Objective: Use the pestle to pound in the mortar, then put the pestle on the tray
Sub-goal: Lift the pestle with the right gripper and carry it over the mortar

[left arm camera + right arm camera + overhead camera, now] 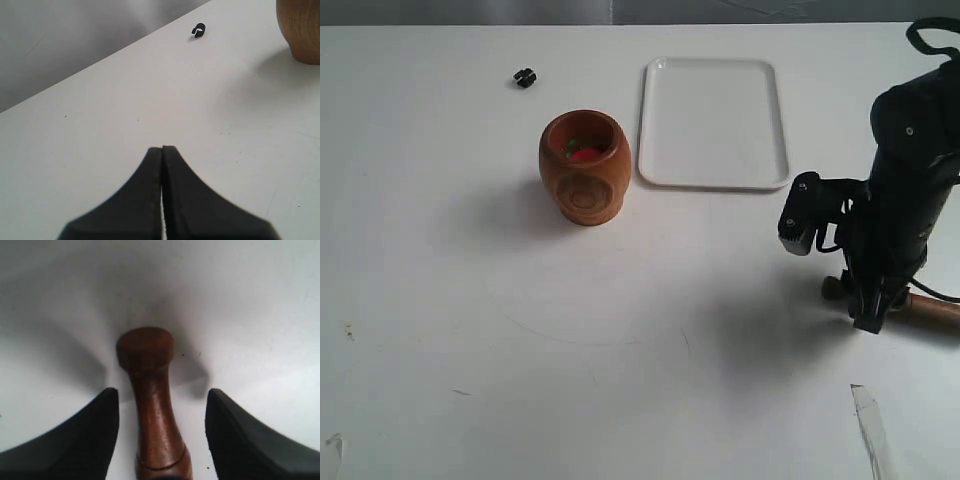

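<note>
The orange-brown mortar (585, 165) stands upright left of the white tray (713, 122), with red and green bits inside. Part of the mortar's side (302, 30) shows in the left wrist view. The dark brown pestle (932, 307) lies flat on the table at the right edge. My right gripper (868, 318) is down over the pestle's thin end. The right gripper (162, 391) is open, its fingers (102, 422) on either side of the pestle (152, 390) and apart from it. My left gripper (162, 149) is shut on nothing, above bare table; it is out of the exterior view.
A small black clip (524, 77) lies on the table behind and left of the mortar, and the clip (198, 31) also shows in the left wrist view. The table's far edge (620, 25) runs behind the tray. A strip of clear tape (872, 425) lies at the front right.
</note>
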`<state>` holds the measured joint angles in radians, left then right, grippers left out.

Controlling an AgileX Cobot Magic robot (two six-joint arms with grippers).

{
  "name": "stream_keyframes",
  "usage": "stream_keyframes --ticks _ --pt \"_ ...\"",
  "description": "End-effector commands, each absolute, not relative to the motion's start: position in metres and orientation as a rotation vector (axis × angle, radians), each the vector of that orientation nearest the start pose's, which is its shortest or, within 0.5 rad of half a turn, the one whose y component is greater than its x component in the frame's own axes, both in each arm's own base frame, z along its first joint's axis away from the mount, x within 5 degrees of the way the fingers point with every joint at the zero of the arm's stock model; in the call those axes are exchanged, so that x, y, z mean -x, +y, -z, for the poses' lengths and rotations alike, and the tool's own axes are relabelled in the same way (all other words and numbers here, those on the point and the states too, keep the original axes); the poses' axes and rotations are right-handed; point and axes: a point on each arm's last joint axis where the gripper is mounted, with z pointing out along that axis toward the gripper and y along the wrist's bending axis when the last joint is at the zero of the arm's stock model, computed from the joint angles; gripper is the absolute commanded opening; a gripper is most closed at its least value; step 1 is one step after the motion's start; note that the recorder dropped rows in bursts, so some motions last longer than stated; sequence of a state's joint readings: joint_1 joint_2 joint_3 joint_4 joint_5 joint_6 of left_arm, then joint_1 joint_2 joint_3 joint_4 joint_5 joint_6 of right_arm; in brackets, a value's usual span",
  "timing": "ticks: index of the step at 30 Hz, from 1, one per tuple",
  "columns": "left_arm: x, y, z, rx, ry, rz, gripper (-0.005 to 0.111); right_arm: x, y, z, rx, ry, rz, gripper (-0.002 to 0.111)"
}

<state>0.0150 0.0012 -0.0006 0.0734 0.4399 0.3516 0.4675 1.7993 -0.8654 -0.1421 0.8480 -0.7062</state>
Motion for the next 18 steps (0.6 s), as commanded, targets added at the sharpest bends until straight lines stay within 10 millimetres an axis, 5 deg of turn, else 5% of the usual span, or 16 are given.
stream_keyframes --ticks 1,8,10,13,18 --pt "-0.051 0.003 -0.174 -0.361 1.897 -0.302 0.0 -0.249 0.114 -0.12 1.967 2.619 0.153 0.04" --pt "-0.051 0.003 -0.174 -0.361 1.897 -0.302 0.0 -0.249 0.111 -0.113 2.001 2.671 0.2 0.0" --pt "-0.051 0.003 -0.174 -0.361 1.897 -0.302 0.0 -0.255 0.113 -0.121 1.931 2.673 0.225 0.0" --pt "-0.051 0.003 -0.174 -0.361 1.897 -0.302 0.0 -0.269 0.122 -0.151 1.733 2.595 0.227 0.0" --pt "-0.051 0.003 -0.174 -0.361 1.897 -0.302 0.0 -0.281 0.144 -0.225 1.207 2.174 0.016 0.0"
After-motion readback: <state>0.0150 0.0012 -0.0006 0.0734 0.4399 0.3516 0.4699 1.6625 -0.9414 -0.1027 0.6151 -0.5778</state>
